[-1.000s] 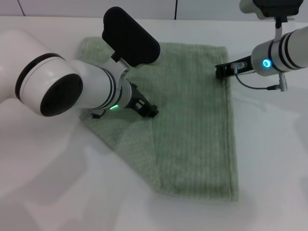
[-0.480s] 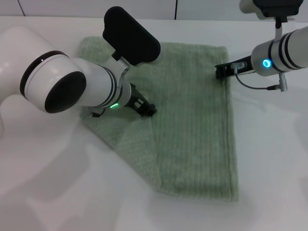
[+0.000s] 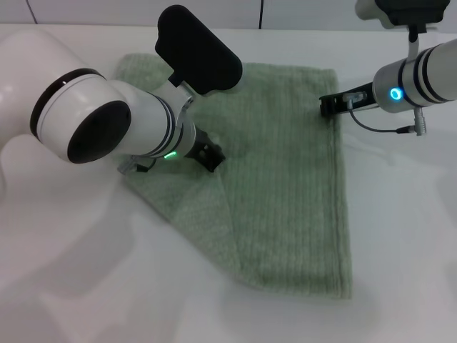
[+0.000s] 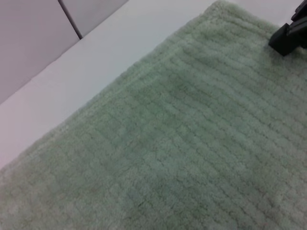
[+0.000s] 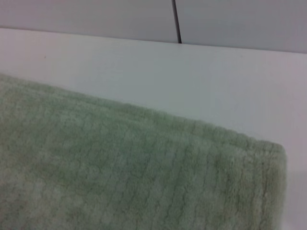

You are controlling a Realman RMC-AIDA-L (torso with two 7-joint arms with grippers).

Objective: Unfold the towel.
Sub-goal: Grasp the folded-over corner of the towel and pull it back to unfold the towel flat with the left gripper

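The pale sage-green towel point(image 3: 285, 179) lies flat on the white table point(image 3: 407, 236), with a triangular flap folded over at its near left. My left gripper point(image 3: 212, 157) is down on the towel at the top of that flap, its dark fingertips partly open and closing on the cloth. My right gripper point(image 3: 328, 106) rests at the towel's far right corner. The left wrist view shows ribbed towel point(image 4: 168, 143) with the right gripper's dark tip point(image 4: 290, 36) at its corner. The right wrist view shows the towel's hemmed corner point(image 5: 120, 167).
The white table runs round the towel on all sides, and a pale wall with a dark seam point(image 3: 261, 14) stands behind it. My left arm's large white body point(image 3: 93, 128) covers the towel's left part.
My left gripper has closed partway. The right gripper has not moved.
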